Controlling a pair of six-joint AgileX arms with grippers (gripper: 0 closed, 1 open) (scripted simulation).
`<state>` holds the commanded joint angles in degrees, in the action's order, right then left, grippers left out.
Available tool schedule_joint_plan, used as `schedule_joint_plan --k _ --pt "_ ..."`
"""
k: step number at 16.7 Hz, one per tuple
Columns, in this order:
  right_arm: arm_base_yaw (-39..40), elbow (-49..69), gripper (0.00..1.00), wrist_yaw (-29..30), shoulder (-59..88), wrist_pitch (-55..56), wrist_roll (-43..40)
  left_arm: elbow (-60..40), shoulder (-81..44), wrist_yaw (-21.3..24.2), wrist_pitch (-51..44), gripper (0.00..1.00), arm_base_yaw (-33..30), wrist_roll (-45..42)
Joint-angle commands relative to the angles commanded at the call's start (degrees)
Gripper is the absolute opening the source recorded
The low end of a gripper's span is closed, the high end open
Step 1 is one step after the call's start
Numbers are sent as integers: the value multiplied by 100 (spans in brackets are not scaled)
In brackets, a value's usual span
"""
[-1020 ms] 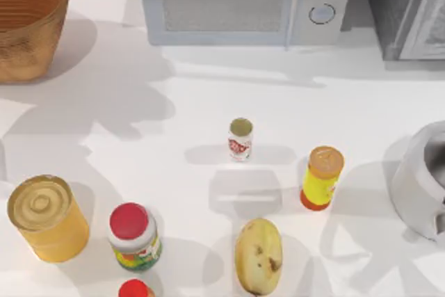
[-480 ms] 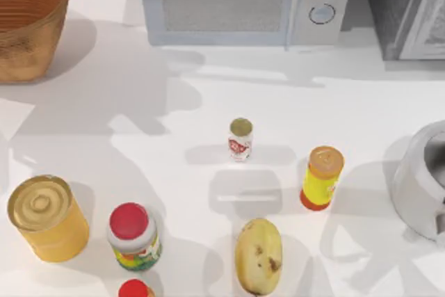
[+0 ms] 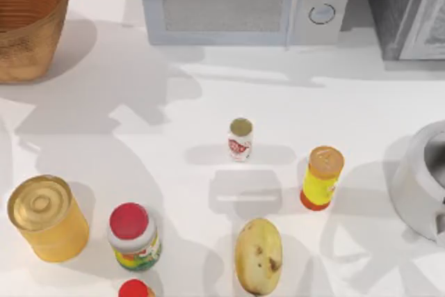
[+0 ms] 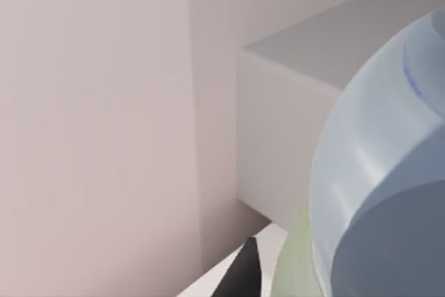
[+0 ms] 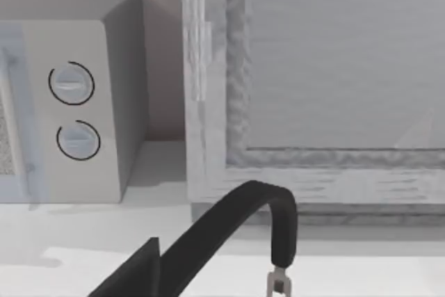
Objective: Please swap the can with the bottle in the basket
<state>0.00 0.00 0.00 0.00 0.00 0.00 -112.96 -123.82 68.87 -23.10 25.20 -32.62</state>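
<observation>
1. The left gripper (image 4: 278,276) has its jaws apparently clamped on the bottle (image 4: 375,172); one dark finger (image 4: 243,273) sits right beside it.
2. The bottle hangs close under the wrist with wall and microwave (image 4: 292,123) behind it; I judge it is raised to clear the basket (image 3: 28,39).
3. The can (image 3: 240,138) stands upright mid-counter (image 3: 208,95), well apart from the basket at far left; it goes in only after the bottle is set down.
4. The right arm idles by the grey pot (image 3: 417,186); its jaws I cannot tell.

Your can (image 3: 240,138) stands upright mid-table; wicker basket (image 3: 28,26) far left; pale bottle (image 4: 375,193) fills your left wrist view
</observation>
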Motion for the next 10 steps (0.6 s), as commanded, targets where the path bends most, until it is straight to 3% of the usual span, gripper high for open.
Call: schedule_joint_plan --k 10 --pt "0 0 100 0 0 0 0 385 -169 -252 980 0 -334 466"
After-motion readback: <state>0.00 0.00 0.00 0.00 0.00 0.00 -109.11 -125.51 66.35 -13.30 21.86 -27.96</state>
